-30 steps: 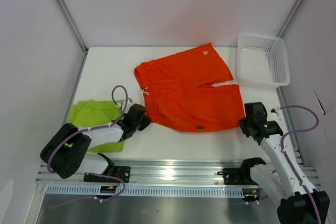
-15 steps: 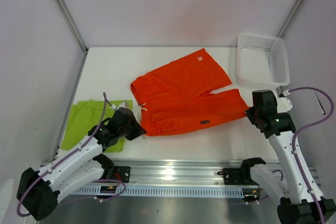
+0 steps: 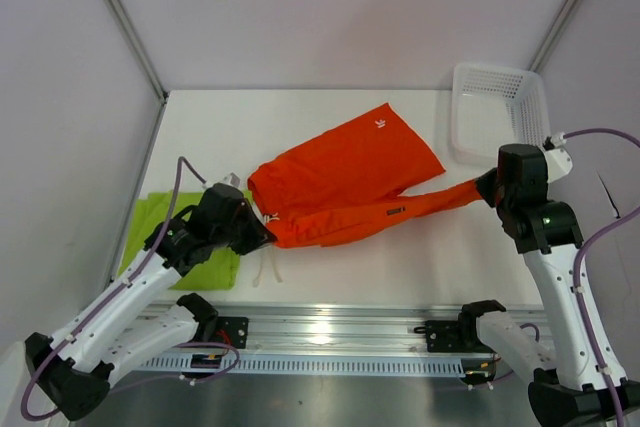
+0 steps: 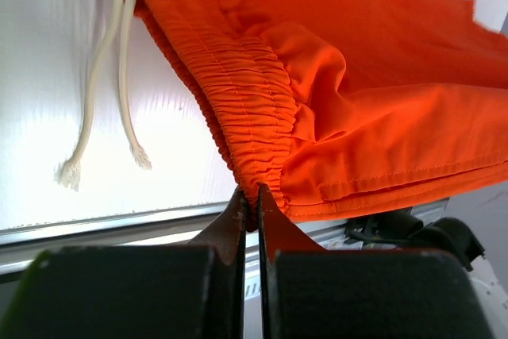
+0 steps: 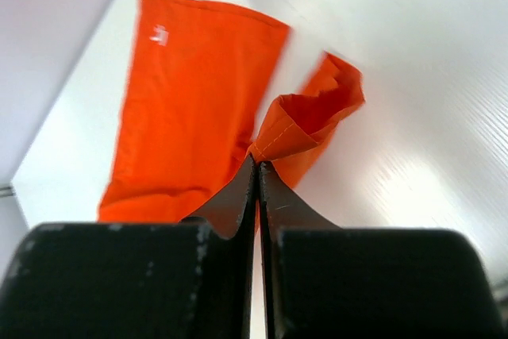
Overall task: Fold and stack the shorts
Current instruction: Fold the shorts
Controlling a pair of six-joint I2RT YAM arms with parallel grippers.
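Observation:
The orange-red shorts (image 3: pixel 345 177) hang stretched between both grippers above the middle of the table, near leg lifted, far leg with a small white logo (image 3: pixel 381 123) still lying flat. My left gripper (image 3: pixel 262 234) is shut on the elastic waistband (image 4: pixel 254 109); the white drawstrings (image 4: pixel 119 61) dangle from it. My right gripper (image 3: pixel 487 187) is shut on the hem corner of the near leg (image 5: pixel 298 129). The lime green shorts (image 3: pixel 175 237) lie folded at the table's left, partly hidden under my left arm.
A white mesh basket (image 3: pixel 500 112) stands at the back right corner. A metal rail (image 3: pixel 330 327) runs along the near table edge. Walls close in the table on the left, back and right.
Both grippers have risen and pulled the orange-red shorts' near edge off the table. The right gripper moved up and back toward the basket; the near leg now stretches taut.

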